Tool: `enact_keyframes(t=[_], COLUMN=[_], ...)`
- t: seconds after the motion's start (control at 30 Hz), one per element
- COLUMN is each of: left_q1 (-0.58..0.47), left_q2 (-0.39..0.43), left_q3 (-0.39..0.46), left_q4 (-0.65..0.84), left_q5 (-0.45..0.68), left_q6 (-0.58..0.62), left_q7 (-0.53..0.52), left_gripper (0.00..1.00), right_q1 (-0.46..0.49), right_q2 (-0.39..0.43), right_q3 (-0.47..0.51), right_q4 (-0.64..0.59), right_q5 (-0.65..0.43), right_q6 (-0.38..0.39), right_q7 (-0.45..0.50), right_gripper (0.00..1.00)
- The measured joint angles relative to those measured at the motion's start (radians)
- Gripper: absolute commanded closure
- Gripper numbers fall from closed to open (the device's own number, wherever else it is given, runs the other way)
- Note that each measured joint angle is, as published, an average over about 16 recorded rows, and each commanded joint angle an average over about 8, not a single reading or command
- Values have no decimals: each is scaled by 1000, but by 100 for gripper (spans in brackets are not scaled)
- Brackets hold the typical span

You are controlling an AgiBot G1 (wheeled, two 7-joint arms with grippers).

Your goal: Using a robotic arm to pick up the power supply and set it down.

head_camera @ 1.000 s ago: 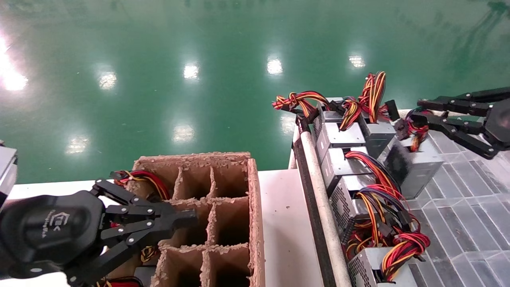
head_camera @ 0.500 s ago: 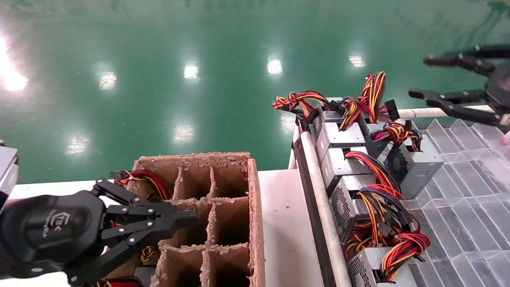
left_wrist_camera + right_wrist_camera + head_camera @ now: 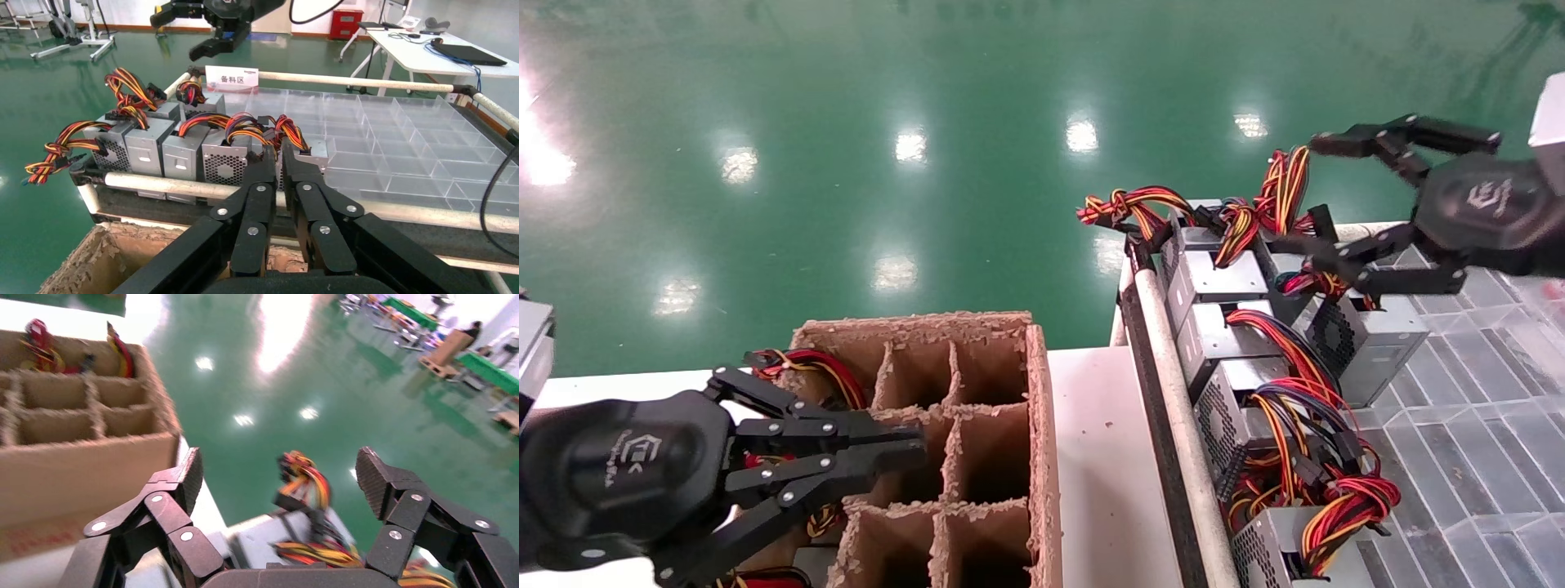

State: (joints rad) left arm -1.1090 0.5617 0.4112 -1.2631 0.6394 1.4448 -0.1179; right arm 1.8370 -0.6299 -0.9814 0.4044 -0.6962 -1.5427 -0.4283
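Several grey power supplies with red, yellow and black wire bundles stand in a row (image 3: 1222,282) along the rack's left rail. One power supply (image 3: 1381,331) with a fan grille sits apart on the clear tray. My right gripper (image 3: 1316,196) hangs open above the far end of the row, touching nothing; its wrist view shows a supply's wires (image 3: 306,481) below the spread fingers (image 3: 183,478). My left gripper (image 3: 913,445) is shut and empty over the cardboard divider box (image 3: 1042,408). From the left wrist view (image 3: 276,153) the row (image 3: 183,150) faces me.
The box holds wired supplies in its far-left cells (image 3: 805,367). A white pipe rail (image 3: 1173,367) edges the rack. A clear compartmented tray (image 3: 1483,425) covers the rack's right side, with a white label sign (image 3: 231,78) at its back. Green floor lies beyond.
My right gripper left the wires of the set-apart supply, rose, spread wide and swung left over the far end of the row. The wire bundle dropped back. The left arm stayed still.
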Motion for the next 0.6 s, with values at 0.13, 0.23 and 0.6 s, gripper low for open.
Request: enact_keyframes(t=[0.13, 0.23, 0.6], left_q1=[0, 0, 0], left_q2=[0, 0, 0], left_q3=[0, 0, 0], left_q4=[0, 0, 0], left_q5=[0, 0, 0], left_q6=[0, 0, 0], left_q7=[0, 0, 0], left_gripper=[0, 0, 0], right_q1=[-63, -111, -285], right_q2=[2, 3, 7], right_q3=[58, 102, 262], right_q4=[73, 128, 329], right_q5=[-3, -5, -13], right_q6=[4, 7, 18], right_q7=[51, 90, 230], right_gripper=[0, 0, 0])
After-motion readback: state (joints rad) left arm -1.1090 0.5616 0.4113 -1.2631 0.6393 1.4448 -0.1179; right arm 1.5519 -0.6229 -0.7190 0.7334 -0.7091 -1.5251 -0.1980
